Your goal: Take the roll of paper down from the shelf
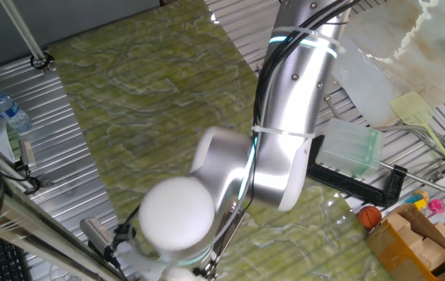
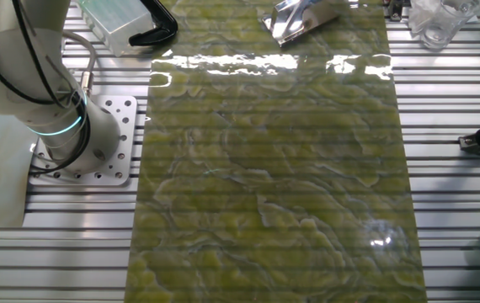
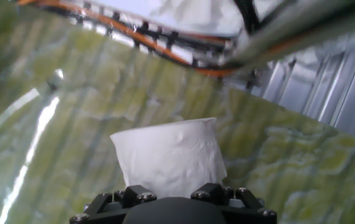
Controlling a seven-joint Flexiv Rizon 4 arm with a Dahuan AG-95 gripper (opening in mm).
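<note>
In the hand view the white embossed roll of paper (image 3: 168,158) fills the centre, right in front of my gripper (image 3: 174,186). Its lower part sits between the two black finger blocks (image 3: 137,194), and the green mat shows behind it. The fingertips are hidden by the roll, which appears to be held. The shelf (image 2: 290,21), a shiny metal plate, lies at the far edge of the mat in the other fixed view. No roll shows on it. The gripper is out of frame in one fixed view, where only the arm (image 1: 293,94) shows, and partly in sight at the bottom of the other.
A translucent plastic box (image 1: 347,148) rests on a black clamp (image 1: 363,183) beside the mat, and it also shows in the other fixed view (image 2: 114,17). A water bottle (image 1: 8,109) stands at the left. Toys and a cardboard box (image 1: 414,238) crowd the right. The robot base (image 2: 80,135) is on the slatted table.
</note>
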